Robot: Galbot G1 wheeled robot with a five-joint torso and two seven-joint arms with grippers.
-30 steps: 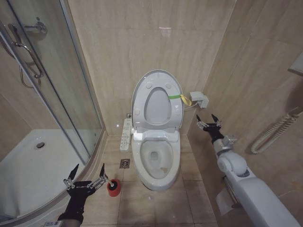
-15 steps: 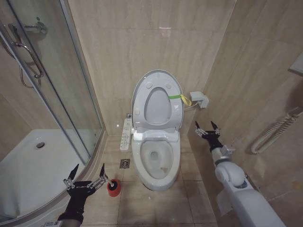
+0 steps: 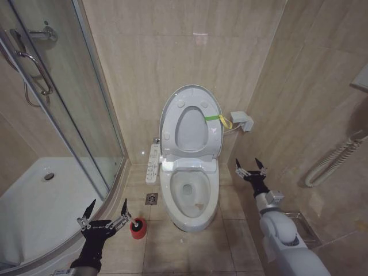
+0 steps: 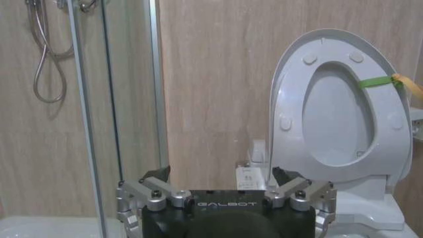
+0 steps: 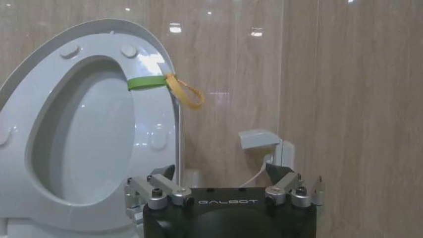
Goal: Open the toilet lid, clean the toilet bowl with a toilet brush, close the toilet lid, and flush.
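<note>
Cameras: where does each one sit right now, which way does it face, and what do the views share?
Head view: high on the robot, looking forward and down at the toilet bowl, the red brush holder on the floor; left gripper open low left, right gripper open right.
Left wrist view: behind the left gripper, facing the wall, shower glass and raised toilet lid.
Right wrist view: behind the right gripper, facing the lid and wall socket.
Shared: the upright lid with its green strap.

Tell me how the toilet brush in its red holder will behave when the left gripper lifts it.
The toilet brush looks slim and small, so probably light. Its red holder is small and round, so it may tip or lift along. The left gripper, open beside it, should likely grip the handle firmly.
</note>
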